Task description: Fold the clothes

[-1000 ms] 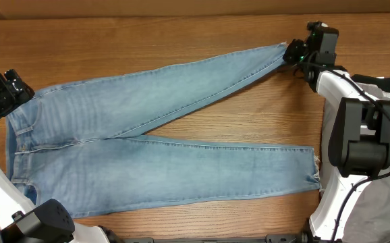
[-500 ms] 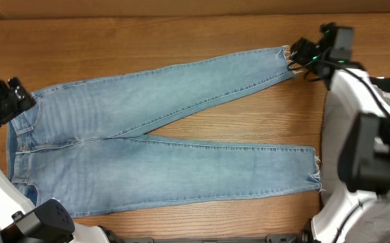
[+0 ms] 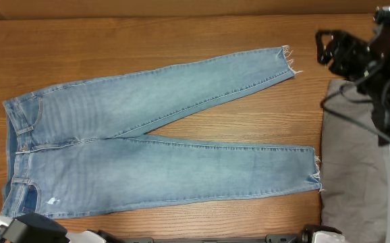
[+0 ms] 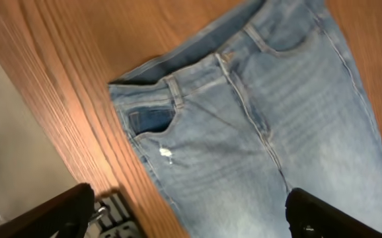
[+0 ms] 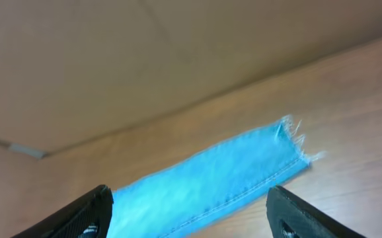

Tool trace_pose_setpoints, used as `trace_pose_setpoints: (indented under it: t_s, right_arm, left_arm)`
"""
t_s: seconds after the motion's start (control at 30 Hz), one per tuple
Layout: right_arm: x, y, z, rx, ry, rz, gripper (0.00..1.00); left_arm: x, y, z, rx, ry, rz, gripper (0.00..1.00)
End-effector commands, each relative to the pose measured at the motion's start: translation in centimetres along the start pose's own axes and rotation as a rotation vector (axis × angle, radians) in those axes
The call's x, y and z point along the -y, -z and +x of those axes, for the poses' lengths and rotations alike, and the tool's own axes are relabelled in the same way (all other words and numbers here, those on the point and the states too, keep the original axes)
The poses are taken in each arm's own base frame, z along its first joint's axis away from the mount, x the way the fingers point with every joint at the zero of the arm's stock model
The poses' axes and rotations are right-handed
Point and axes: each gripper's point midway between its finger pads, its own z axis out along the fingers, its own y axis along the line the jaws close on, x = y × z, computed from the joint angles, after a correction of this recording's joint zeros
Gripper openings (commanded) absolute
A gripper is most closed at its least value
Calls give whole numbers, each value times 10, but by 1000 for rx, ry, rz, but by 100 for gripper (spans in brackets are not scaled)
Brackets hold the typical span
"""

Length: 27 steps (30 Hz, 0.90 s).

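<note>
The jeans lie flat on the table, legs splayed in a V. We judge them spread, with no fold yet made. The left gripper and the right gripper both gape, holding nothing. Next, we grip the near leg's waist corner and frayed hem and lay it over the far leg.

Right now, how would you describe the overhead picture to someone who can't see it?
Light blue jeans lie flat on a wooden table, waist left, legs spread in a V, frayed hems right. The right gripper hovers open past the upper hem, not touching it; a grey cloth lies at the right edge.
</note>
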Motion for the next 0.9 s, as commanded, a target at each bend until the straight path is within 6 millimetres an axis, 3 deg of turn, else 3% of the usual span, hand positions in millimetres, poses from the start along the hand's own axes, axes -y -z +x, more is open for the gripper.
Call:
trace_pose_setpoints:
  t_s: [0.0, 0.03, 0.2, 0.3, 0.4, 0.43, 0.6, 0.7, 0.87]
  right_arm:
    - [-9, 3, 23, -101, -38, -57, 78]
    - [-5, 3, 42, -184, -76, -50, 77]
    - [12, 2, 81, -347, -147, 25, 78]
    - [24, -1, 94, -406, -130, 72, 84]
    - [37, -5, 110, -482, -163, 129, 84]
    - [43, -7, 115, -509, -174, 152, 84]
    - [64, -22, 142, -648, -232, 228, 84]
    - [73, -31, 156, -720, -266, 250, 70]
    - [66, -32, 164, -768, -276, 193, 71]
  left_arm:
    - [-6, -37, 10, -90, 54, 22, 92]
    - [-14, -61, 12, -110, 79, -9, 92]
    - [-41, -119, 20, -123, 133, -112, 94]
    - [-48, -149, 31, -146, 126, -118, 82]
    - [-62, -173, 46, -167, 122, -167, 66]
    - [-68, -181, 51, -169, 123, -186, 66]
    - [-82, -206, 65, -170, 150, -195, 74]
    - [-93, -214, 66, -150, 184, -196, 72]
    - [-102, -225, 60, -97, 213, -182, 73]
